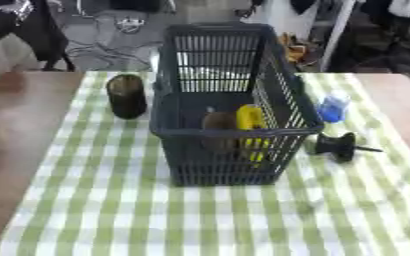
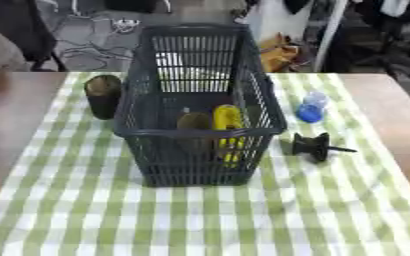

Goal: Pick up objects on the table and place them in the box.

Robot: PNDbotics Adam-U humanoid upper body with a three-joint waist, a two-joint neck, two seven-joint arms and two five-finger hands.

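I see only a bit of my left hand at the top left and nothing of my right hand, so I cannot tell what either one is doing. Nearest me lies bare green-checked cloth (image 1: 200, 220) over the table (image 1: 16, 150). Then comes the dark slatted basket (image 1: 230, 132), upright, holding a yellow thing (image 1: 250, 117) and a brownish thing (image 1: 217, 122) side by side. Just right of it lies a black funnel-like piece (image 1: 340, 146) on its side. Behind that sits a small blue bottle (image 1: 334, 107). Left of the basket stands a dark cylinder (image 1: 126, 96).

Basket (image 1: 230, 150): dark matt plastic lattice. Cloth (image 1: 112, 200): soft green-white check fabric. Table (image 1: 16, 140): smooth wood. Blue bottle (image 1: 334, 107): translucent plastic. Dark cylinder (image 1: 126, 96): matt.
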